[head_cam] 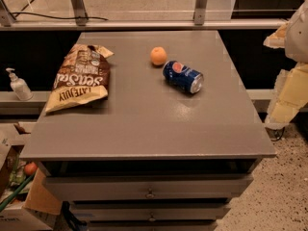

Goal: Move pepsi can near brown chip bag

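The pepsi can (183, 76) lies on its side right of centre on the grey table top (144, 124), its silver end facing right and front. The brown chip bag (81, 77) lies flat at the table's left side, yellow band toward the front. A wide stretch of bare table separates them. My gripper (285, 107) shows as pale white and yellow parts at the right edge of the view, beyond the table's right side and well apart from the can.
A small orange fruit (158, 56) sits just behind and left of the can. A white pump bottle (18, 85) stands on a ledge left of the table. Drawers (150, 189) are under the top. Cardboard boxes (19, 191) fill the lower left floor.
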`<state>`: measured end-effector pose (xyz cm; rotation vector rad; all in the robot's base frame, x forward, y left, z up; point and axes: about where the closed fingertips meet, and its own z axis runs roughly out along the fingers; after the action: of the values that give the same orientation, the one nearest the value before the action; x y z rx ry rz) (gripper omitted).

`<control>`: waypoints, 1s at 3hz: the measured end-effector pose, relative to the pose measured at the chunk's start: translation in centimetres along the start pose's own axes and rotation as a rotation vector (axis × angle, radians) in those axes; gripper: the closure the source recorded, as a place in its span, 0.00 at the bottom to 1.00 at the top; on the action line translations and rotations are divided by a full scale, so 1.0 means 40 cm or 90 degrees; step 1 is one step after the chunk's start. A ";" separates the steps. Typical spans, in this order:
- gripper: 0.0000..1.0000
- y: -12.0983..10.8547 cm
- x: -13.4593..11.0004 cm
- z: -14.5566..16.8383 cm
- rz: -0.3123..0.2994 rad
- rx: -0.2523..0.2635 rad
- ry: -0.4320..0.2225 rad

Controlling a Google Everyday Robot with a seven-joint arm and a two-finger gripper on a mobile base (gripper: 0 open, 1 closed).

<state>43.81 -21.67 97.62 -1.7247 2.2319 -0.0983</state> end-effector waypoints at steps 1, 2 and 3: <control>0.00 0.000 0.000 0.000 0.000 0.000 0.000; 0.00 0.001 0.001 0.020 -0.001 0.015 -0.019; 0.00 -0.020 -0.035 0.100 0.008 0.015 -0.060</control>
<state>46.04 -19.99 94.31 -1.6675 2.1654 -0.0405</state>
